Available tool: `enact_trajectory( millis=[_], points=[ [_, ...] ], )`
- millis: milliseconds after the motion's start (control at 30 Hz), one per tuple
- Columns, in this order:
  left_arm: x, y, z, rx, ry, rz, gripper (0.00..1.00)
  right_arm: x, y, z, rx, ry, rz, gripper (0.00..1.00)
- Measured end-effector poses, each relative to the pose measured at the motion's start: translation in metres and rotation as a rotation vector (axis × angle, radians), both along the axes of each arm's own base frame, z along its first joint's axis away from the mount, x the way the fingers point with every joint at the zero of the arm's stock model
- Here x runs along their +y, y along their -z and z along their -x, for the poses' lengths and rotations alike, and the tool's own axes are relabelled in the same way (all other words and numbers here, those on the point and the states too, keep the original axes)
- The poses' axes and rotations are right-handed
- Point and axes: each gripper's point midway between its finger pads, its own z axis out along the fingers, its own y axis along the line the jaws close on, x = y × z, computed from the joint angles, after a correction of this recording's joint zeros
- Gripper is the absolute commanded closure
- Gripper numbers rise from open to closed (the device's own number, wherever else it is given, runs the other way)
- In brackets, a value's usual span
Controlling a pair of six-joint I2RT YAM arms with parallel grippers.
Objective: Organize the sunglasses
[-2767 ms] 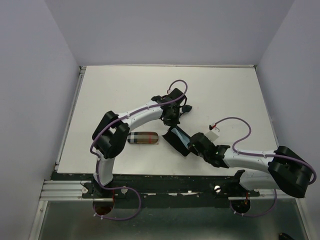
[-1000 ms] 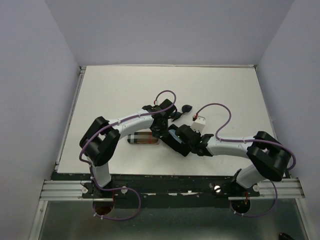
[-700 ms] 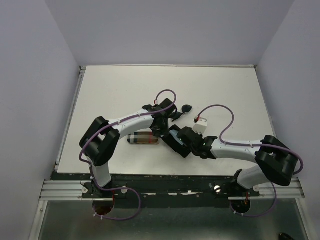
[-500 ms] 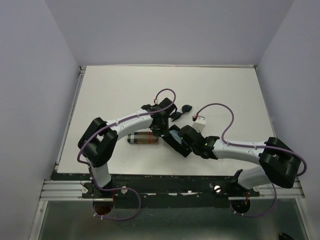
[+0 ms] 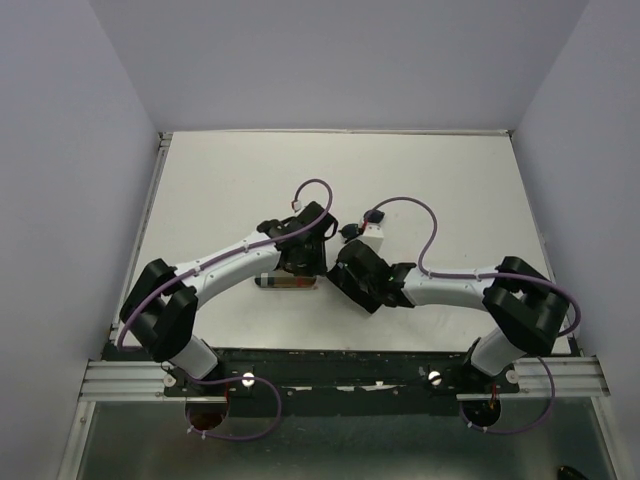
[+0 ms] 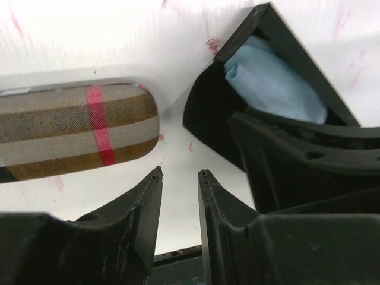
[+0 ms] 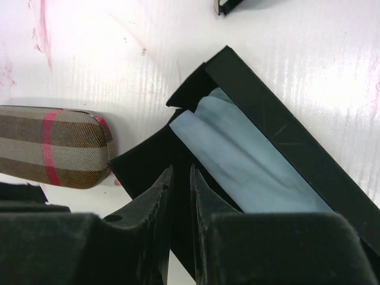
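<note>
Hovering left fingers (image 6: 142, 214) apart and empty beside plaid case (image 6: 71, 130), right fingers (image 7: 151, 208) nearly together over black case (image 7: 279, 130), grip unclear

Tan-brown plaid case (image 6: 71, 130), red stripe; black case (image 7: 279, 113); pale-blue cloth (image 7: 249, 166).

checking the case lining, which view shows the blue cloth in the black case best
The right wrist view: the blue cloth lies spread across the open black case, mostly unobstructed. The left wrist view catches only one bunched end at the case's corner. In the top view it cannot be made out.
</note>
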Motion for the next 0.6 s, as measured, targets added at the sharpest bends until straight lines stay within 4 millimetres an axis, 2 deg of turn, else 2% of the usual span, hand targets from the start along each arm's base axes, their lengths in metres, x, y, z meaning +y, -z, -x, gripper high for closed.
enact_trajectory(
  millis=[233, 367, 467, 600],
  points=[
    [0.022, 0.022, 0.022, 0.033, -0.017, -0.024, 0.60, 0.006, -0.012, -0.002, -0.019, -0.021, -0.022, 0.79],
    [0.030, 0.033, 0.035, 0.036, -0.016, -0.002, 0.66, 0.003, -0.025, -0.003, -0.043, -0.012, -0.035, 0.83],
    [0.027, 0.040, 0.040, 0.045, -0.006, 0.012, 0.69, -0.004, -0.025, -0.004, -0.052, 0.010, -0.010, 0.85],
    [0.015, 0.047, 0.039, 0.057, 0.013, 0.023, 0.70, -0.016, -0.012, -0.004, -0.037, 0.035, 0.057, 0.86]
  ],
)
